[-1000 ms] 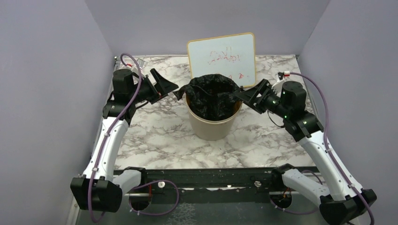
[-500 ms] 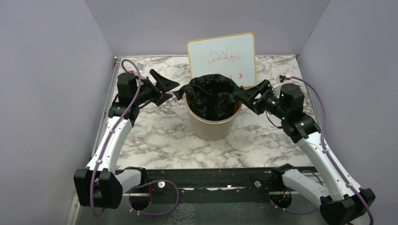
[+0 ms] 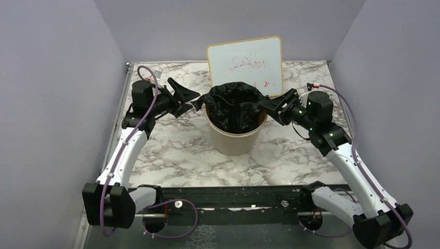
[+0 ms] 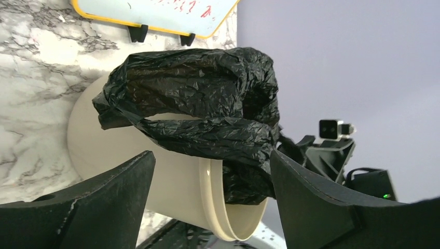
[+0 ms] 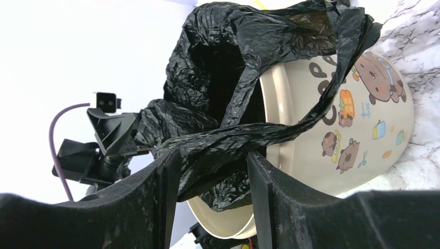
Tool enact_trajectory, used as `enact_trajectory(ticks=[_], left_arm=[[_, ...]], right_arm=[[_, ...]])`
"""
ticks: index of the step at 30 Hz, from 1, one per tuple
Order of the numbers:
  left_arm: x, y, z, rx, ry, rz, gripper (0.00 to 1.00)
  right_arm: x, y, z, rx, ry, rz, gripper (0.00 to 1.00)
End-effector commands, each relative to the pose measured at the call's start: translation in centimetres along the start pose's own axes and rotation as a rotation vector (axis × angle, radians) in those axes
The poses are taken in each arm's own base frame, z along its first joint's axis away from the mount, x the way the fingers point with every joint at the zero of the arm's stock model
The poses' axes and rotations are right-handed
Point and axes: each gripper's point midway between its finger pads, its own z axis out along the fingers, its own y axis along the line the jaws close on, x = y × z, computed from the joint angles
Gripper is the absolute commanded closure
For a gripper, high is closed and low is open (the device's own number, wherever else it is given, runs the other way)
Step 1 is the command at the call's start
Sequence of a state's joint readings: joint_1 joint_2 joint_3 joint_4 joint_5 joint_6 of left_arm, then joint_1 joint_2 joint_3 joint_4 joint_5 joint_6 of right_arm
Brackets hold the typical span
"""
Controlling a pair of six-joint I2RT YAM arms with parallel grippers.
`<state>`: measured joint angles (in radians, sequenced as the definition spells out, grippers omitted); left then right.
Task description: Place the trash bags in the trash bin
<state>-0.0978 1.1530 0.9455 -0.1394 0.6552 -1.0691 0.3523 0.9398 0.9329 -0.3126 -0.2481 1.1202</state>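
Bench: I am watching a marbled bench [image 3: 171, 155] that is carrying everything.
Bin: the bin [image 3: 233, 140] is standing upright mid-bench, mouth up, between the two claws.
Whiteboard: the whiteboard [image 3: 246, 62] is leaning just behind the bin, out of both claws' way. Its red scrawl is too faint for me to read.
Bag: the bag [image 3: 233, 106] is sitting inside the bin like a liner, gaping upward, with its edge bunching over the rim. One flap is sticking out past the left rim.
Right claw: the right claw [image 3: 272, 106] is lying at the bin's right rim, fingers apart and straddling a fold of the bag's edge. I am not able to tell whether they are pressing on it.
Left claw: the left claw [image 3: 184, 98] is hanging spread wide and gripping nothing, just beside the left flap but apart from it.
Key relation: I am judging the right claw the nearer one, since the film is running crosswise through its gap. For the left claw, the flap is lying straight ahead toward the bin.
Hidden: the crumpled plastic is covering the bin's floor and far rim, so I am not seeing how deep the bag is reaching, nor whether it is more than one bag.
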Motion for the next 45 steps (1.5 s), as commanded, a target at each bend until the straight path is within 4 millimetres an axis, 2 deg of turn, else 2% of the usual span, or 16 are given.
enact_trajectory(ticks=[1, 5, 10, 14, 19, 23, 25, 28, 31, 36, 43, 45], left_arm=[[0.7, -0.8, -1.2, 0.015, 0.030, 0.262, 0.16], [0.2, -0.3, -2.6, -0.048, 0.014, 0.499, 0.14], [0.1, -2.9, -3.5, 0.046, 0.018, 0.726, 0.14], [1.1, -4.5, -2.9, 0.179, 0.124, 0.857, 0.18], [2.4, -6.6, -2.2, 0.303, 0.192, 1.001, 0.20], [4.2, -6.5, -0.8, 0.322, 0.271, 1.096, 0.20], [4.7, -6.3, -0.2, 0.299, 0.279, 1.140, 0.26], [5.2, -6.2, 0.2, 0.301, 0.293, 1.172, 0.28], [5.2, -5.9, 0.7, 0.274, 0.298, 1.178, 0.36], [4.8, -5.6, 0.5, 0.228, 0.301, 1.203, 0.41], [4.4, -4.8, 0.0, 0.165, 0.294, 1.214, 0.50], [4.4, -4.6, 0.1, 0.154, 0.296, 1.197, 0.59]], right_arm=[[-0.6, 0.7, -0.6, 0.002, -0.007, -0.102, 0.46], [-0.9, 1.3, -2.0, -0.022, -0.013, -0.314, 0.41], [-0.4, 3.3, -3.6, -0.154, 0.023, -0.665, 0.42], [-0.8, 3.3, -2.8, -0.170, 0.062, -0.871, 0.37], [-0.4, 3.9, -1.6, -0.304, 0.091, -1.159, 0.33], [0.3, 4.3, -0.3, -0.381, 0.147, -1.221, 0.32], [0.3, 4.6, 0.1, -0.401, 0.153, -1.235, 0.32], [0.7, 5.2, 0.3, -0.453, 0.160, -1.253, 0.32], [1.2, 5.4, 0.5, -0.486, 0.196, -1.246, 0.33], [2.5, 5.5, -0.4, -0.548, 0.261, -1.235, 0.33], [2.8, 3.9, -0.1, -0.494, 0.320, -1.220, 0.35], [2.5, 3.6, 0.1, -0.469, 0.302, -1.231, 0.39]])
